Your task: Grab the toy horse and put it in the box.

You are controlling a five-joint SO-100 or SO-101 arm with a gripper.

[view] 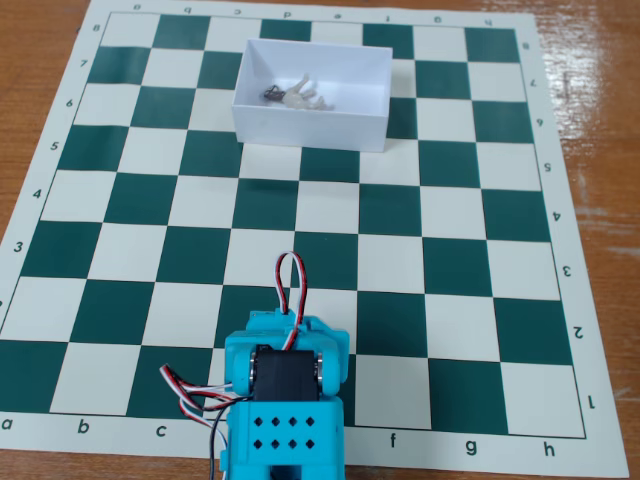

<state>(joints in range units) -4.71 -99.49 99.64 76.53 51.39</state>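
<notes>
Already the toy horse (298, 96) lay on its side inside the box (312, 126), toward the left half of the box floor in the fixed view, its darker end pointing left and its long axis running roughly parallel to the box's long walls. The box sat near the far edge of the chessboard (460, 250), a little left of centre. The turquoise arm (285, 400) was folded up at the near edge, well apart from the box, which lay almost straight ahead of it. Its fingers were hidden behind the arm's body, so their state could not be told. By the look of it, the placing was done.
</notes>
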